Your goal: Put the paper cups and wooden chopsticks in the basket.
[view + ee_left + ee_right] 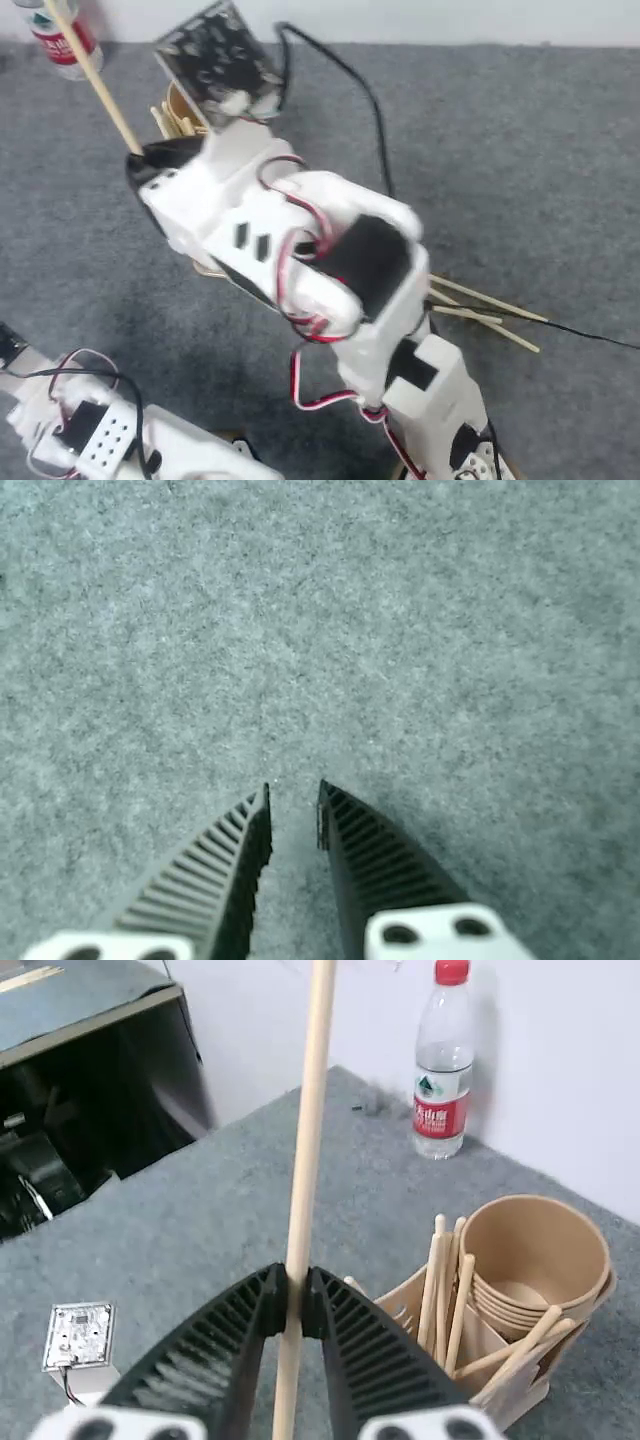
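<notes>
While one wooden chopstick [95,80] is held in the right gripper [140,158], the step in hand is judged to be its carriage to the basket [500,1385]. The next move is judged to call for three things: the stick's lower end is to be brought over the basket, the stick is to be stood nearer upright, and the fingers are to be parted only once that end is inside the wall.

High view: the wooden chopstick is seen projecting well beyond the fingertips, slanted away from the arm, with the basket just beside the fingers. Loose chopsticks [490,312] are seen on the grey mat [560,150], well apart from the fingers on the far side of the arm. They are judged to be not yet put away.

Left wrist view: the left gripper [293,795] is shown with its fingers narrowly parted and nothing between them. Bare mat lies beyond the tips.

Right wrist view: the right gripper [293,1300] is shown clamped on the wooden chopstick [310,1130], which passes between the fingertips and extends far beyond them. The basket lies near the fingers, off to one side. Stacked paper cups [535,1250] stand inside it, and stored chopsticks [445,1280] lean beside them. A bottle [440,1060] stands beyond the basket.
</notes>
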Robot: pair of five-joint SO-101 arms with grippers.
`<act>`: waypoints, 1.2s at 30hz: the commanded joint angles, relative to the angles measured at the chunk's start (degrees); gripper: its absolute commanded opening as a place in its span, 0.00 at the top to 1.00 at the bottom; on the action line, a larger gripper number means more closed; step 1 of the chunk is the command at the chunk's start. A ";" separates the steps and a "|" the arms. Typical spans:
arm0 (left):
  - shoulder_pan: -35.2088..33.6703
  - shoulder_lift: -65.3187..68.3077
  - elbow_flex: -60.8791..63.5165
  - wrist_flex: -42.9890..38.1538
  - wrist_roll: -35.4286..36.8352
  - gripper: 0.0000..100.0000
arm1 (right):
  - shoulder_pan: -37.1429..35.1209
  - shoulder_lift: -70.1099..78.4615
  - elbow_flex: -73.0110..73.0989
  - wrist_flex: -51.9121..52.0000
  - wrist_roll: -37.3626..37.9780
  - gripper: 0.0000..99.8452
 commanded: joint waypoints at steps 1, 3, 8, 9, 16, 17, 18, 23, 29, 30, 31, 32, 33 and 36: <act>-0.53 -0.53 -0.31 -1.23 -0.44 0.93 | -0.48 -4.00 1.41 2.33 -0.18 0.99; -0.53 -0.53 -0.31 -1.23 -0.44 0.93 | -1.19 -5.85 4.40 2.33 0.09 0.99; -0.53 -0.53 -0.31 -1.23 -0.44 0.93 | -3.91 -10.33 8.70 2.07 3.08 0.99; -0.53 -0.53 -0.31 -1.23 -0.44 0.93 | -3.91 -10.68 8.26 1.19 2.99 0.99; -0.53 -0.53 -0.31 -1.23 -0.44 0.93 | 1.19 -8.31 -1.85 -8.40 2.20 0.99; -0.53 -0.53 -0.31 -1.23 -0.44 0.93 | 2.86 -8.31 -1.93 -10.15 0.35 0.99; -0.53 -0.53 -0.31 -1.23 -0.44 0.93 | 4.44 -8.22 -1.93 -11.47 -1.41 0.99; -0.53 -0.53 -0.31 -1.23 -0.44 0.93 | 6.99 -10.68 -1.93 -9.01 -3.25 0.99; -0.53 -0.53 -0.31 -1.23 -0.44 0.93 | 7.25 -14.81 -1.49 2.77 -2.64 0.99; -0.53 -0.53 -0.31 -1.23 -0.44 0.93 | 7.87 -15.69 -0.35 2.59 -1.93 0.99; -0.53 -0.53 -0.31 -1.23 -0.44 0.93 | 8.57 -17.10 0.88 2.51 -1.23 0.99; -0.53 -0.53 -0.31 -1.23 -0.44 0.93 | 8.66 -18.95 2.55 2.51 -1.05 0.99; -0.53 -0.53 -0.31 -1.23 -0.44 0.93 | 7.96 -20.79 4.92 2.51 -1.05 0.99; -0.53 -0.53 -0.31 -1.23 -0.44 0.93 | 5.05 -28.09 15.30 2.51 -0.97 0.99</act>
